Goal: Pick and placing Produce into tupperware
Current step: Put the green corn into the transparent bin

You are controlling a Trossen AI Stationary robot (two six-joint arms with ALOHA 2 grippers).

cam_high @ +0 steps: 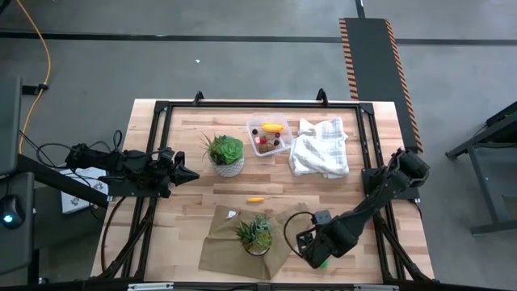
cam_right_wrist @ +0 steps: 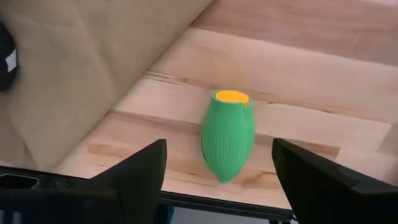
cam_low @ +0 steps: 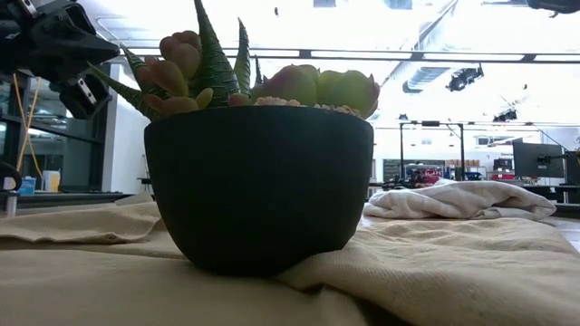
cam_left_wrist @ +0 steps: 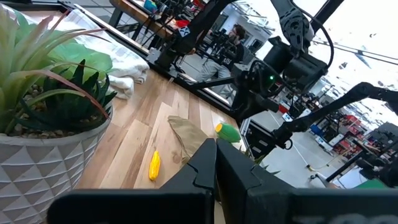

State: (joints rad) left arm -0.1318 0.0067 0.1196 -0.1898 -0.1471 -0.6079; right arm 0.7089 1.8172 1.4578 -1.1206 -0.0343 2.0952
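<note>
With its jaws spread wide, the right gripper (cam_right_wrist: 219,177) hovers over the ribbed green plastic vegetable with an orange top (cam_right_wrist: 227,137) lying on wood beside the tan cloth (cam_right_wrist: 81,68); it should straddle the piece evenly before closing, while the left gripper (cam_left_wrist: 214,171) waits shut.

Bare worktop (cam_high: 323,198) lies open from centre toward three o'clock. The white cloth (cam_high: 320,147) blocks at one o'clock, two potted plants (cam_high: 225,154) at eleven and six.

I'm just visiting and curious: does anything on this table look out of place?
Two toy pieces lie outside the clear box: a yellow one mid-table, and a green one at the near edge, between the right gripper's open fingers.
</note>
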